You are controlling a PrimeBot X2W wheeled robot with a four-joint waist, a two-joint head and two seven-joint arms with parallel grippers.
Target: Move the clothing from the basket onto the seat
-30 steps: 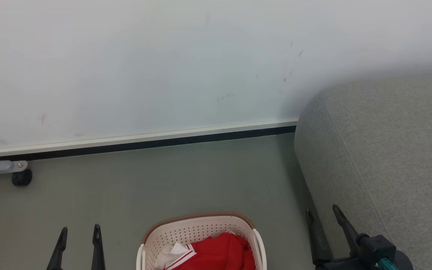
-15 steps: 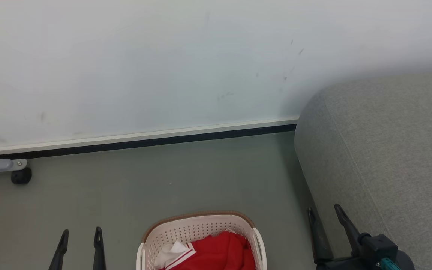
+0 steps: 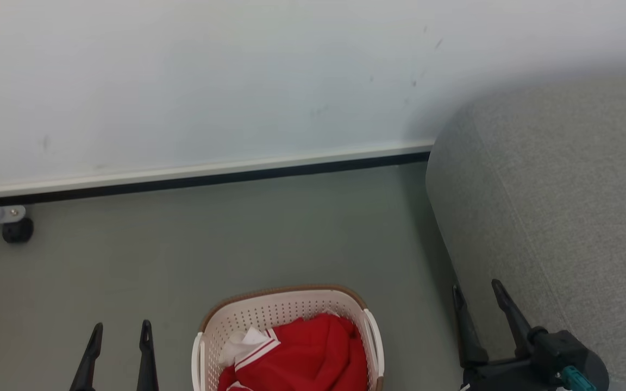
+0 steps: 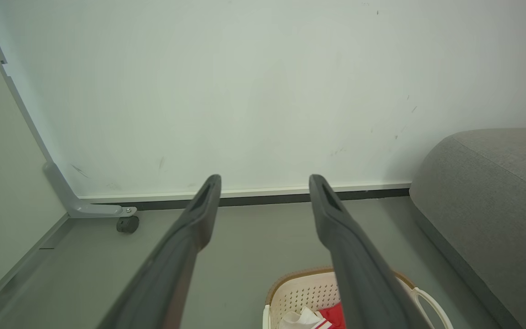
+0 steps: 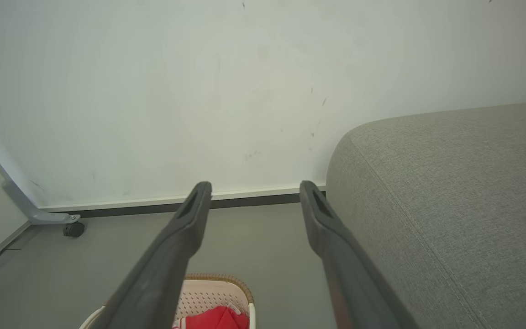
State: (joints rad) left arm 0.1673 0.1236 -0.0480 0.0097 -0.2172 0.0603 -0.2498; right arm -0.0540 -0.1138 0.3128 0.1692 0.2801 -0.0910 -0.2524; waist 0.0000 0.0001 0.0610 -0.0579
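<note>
A cream perforated laundry basket (image 3: 286, 320) with a brown rim stands on the floor holding crumpled red clothing (image 3: 305, 355) with white-striped trim, left of the empty grey sofa seat (image 3: 563, 217).

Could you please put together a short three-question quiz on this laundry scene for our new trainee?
1. True or false: the clothing lies inside the basket.
2. Seen from the head, on which side of the basket does the seat stand? A. the robot's left. B. the robot's right. C. beneath the basket.
3. Fill in the missing word: the left gripper and the right gripper both hold nothing, and their fingers stand ____.

Key: 1 true; 2 B; 3 open.
</note>
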